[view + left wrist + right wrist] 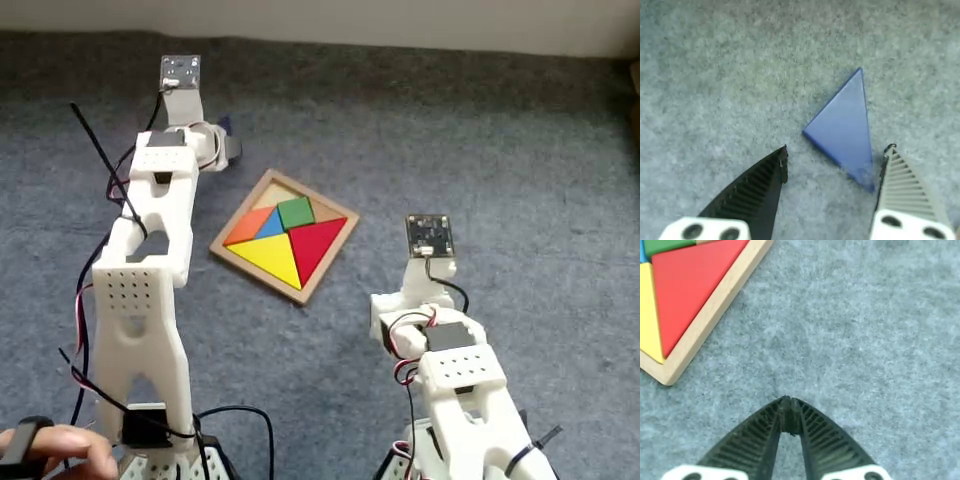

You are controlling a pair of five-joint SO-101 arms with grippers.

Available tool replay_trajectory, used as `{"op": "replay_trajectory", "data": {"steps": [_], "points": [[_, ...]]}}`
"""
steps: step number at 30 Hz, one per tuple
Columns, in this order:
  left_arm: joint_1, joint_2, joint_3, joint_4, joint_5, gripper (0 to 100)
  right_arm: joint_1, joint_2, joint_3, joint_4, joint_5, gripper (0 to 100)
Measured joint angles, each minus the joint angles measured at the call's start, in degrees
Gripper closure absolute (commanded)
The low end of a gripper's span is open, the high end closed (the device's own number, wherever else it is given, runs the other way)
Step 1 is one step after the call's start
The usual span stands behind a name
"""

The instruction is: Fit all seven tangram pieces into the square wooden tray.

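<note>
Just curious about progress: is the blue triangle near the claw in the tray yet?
Out. The blue triangle lies flat on the carpet, at the open left gripper.

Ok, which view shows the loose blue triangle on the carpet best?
The left wrist view: the blue triangle lies flat, whole outline clear, just ahead of the open left gripper. The high view gives at most a dark sliver beside that arm's gripper. The right wrist view faces the tray corner.

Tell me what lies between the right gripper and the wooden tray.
Bare grey carpet, nothing else. The right wrist view shows the stretch from the shut right gripper to the wooden tray.
</note>
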Motion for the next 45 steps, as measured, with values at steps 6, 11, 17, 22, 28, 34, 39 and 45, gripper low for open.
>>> {"op": "replay_trajectory", "data": {"steps": [6,11,17,22,28,34,39,45], "points": [[0.09,5.89,-7.91,0.00,0.09,76,0.00,0.00,0.00,0.00,0.00,98.9],[0.35,12.48,-17.23,-0.09,0.18,78,0.00,0.00,0.00,0.00,0.00,98.9],[0.35,19.52,-27.78,1.23,0.26,78,0.00,0.00,0.00,0.00,0.00,98.9],[0.35,20.75,-35.69,12.04,0.26,78,0.00,0.00,0.00,0.00,0.00,98.9],[0.18,20.84,-45.19,30.42,-11.25,78,0.00,0.00,0.00,0.00,0.00,98.9],[0.26,20.92,-52.84,43.25,-19.96,77,0.00,0.00,0.00,0.00,0.00,98.9],[0.26,20.92,-59.52,45.36,-19.78,77,0.00,0.00,0.00,0.00,0.00,98.9],[0.26,23.12,-60.22,35.34,-10.90,77,0.00,0.00,0.00,0.00,0.00,98.9]]}}
